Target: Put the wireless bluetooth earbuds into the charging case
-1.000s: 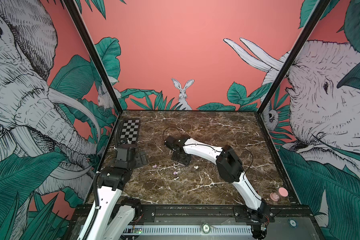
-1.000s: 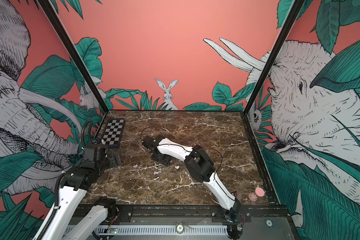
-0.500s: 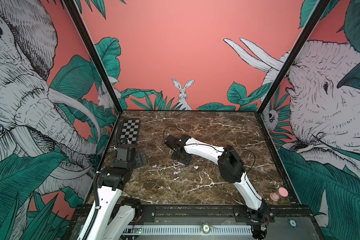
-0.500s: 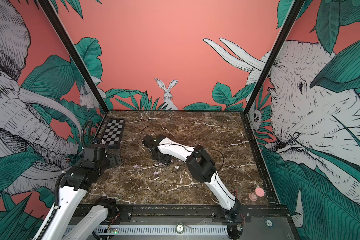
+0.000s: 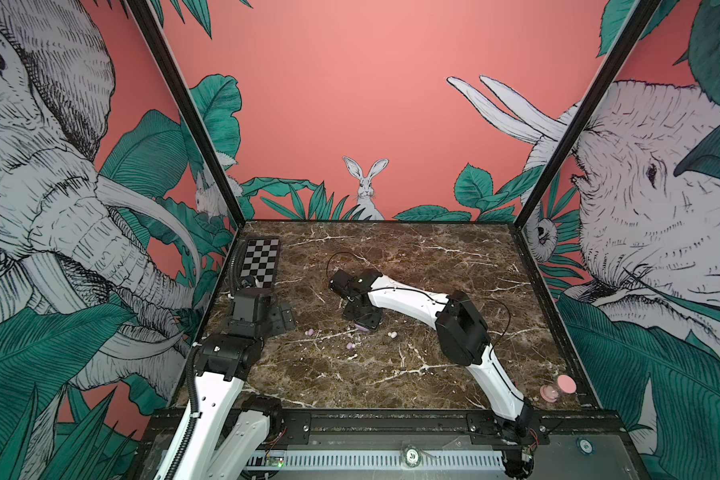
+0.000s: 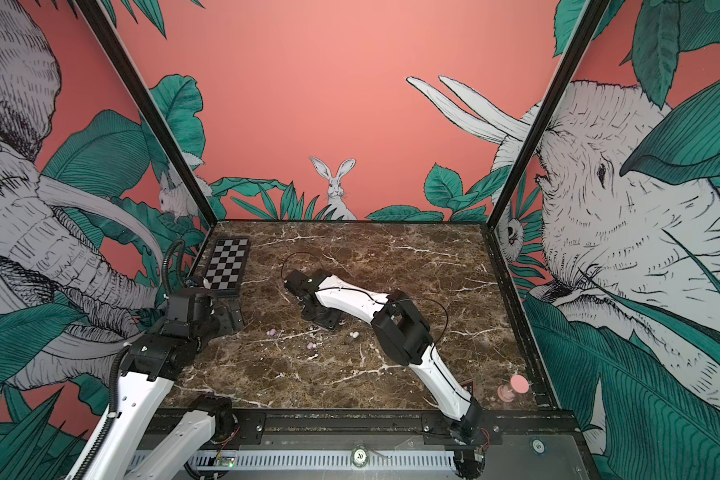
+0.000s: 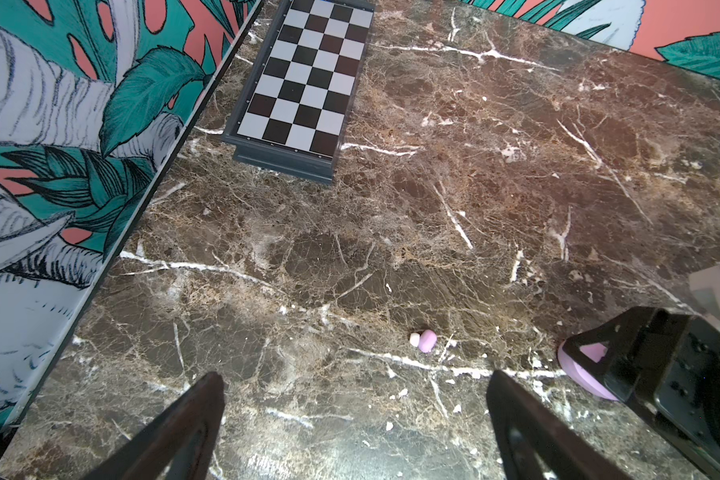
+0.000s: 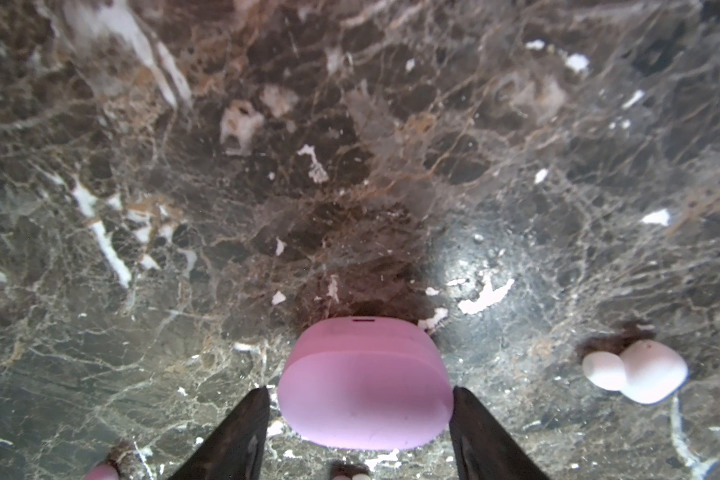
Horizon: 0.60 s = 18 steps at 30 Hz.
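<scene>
Both top views show the brown marble tabletop (image 5: 433, 266) with the black right gripper (image 5: 363, 323) lowered near its centre over the lilac pill-shaped plastic charging case (image 5: 365, 329), which rests on the marble. One small rounded lilac plastic earbud (image 5: 309, 332) lies at the case's 9 o'clock, a second lilac earbud (image 5: 350, 345) near its 7 o'clock and a small white plastic earbud (image 5: 391, 334) at its 3 o'clock, all apart from it. The black left gripper (image 5: 282, 319) hangs at the table's 9 o'clock, short of the black-and-white checkered board (image 5: 260, 266) at 10 o'clock.

Left wrist view: the left gripper (image 7: 355, 376) has its fingers (image 7: 192, 415) spread wide with only bare marble between them. The lilac plastic earbud (image 7: 424, 340) lies beyond them, and the charging case (image 7: 585, 370) sits partly under the right gripper's black body.

Right wrist view: the right gripper (image 8: 358, 390) has its jaws apart, straddling the charging case (image 8: 364, 374) close to its sides, with a sliver of marble showing at one finger (image 8: 242, 432). The white plastic earbud (image 8: 636, 372) lies near the case, untouched.
</scene>
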{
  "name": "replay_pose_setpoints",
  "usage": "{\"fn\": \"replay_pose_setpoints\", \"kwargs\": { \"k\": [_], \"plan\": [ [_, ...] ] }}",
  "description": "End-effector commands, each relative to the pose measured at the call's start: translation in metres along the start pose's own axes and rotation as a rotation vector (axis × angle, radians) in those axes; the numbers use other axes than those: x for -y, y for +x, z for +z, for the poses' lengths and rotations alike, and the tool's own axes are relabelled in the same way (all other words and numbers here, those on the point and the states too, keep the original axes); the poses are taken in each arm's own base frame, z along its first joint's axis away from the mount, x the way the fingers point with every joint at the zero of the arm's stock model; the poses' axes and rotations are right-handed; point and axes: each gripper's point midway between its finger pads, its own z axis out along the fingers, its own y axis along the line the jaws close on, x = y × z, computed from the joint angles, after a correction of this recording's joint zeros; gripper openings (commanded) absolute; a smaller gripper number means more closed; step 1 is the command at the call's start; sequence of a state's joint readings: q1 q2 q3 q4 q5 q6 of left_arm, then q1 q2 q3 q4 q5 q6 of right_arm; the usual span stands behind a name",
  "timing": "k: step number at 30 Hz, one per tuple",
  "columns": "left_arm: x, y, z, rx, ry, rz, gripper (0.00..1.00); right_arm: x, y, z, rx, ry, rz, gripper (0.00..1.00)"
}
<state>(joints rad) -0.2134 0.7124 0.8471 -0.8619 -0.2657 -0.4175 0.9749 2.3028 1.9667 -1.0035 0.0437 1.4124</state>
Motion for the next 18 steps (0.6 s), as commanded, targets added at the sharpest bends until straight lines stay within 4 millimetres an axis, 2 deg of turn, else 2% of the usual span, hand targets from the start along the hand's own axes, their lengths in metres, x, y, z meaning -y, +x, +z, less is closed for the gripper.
{"fn": "replay_pose_setpoints", "kwargs": {
  "k": [1,18],
  "plan": [
    [0.0009,0.0026,0.0013,-0.007,0.004,0.006,0.99,0.0004,0.0018,-0.0014,0.001,0.011,-0.012,0.66],
    [0.001,0.0029,0.0018,-0.01,0.004,0.008,0.99,-0.0003,0.0019,0.0034,-0.012,0.018,-0.026,0.68]
  ]
}}
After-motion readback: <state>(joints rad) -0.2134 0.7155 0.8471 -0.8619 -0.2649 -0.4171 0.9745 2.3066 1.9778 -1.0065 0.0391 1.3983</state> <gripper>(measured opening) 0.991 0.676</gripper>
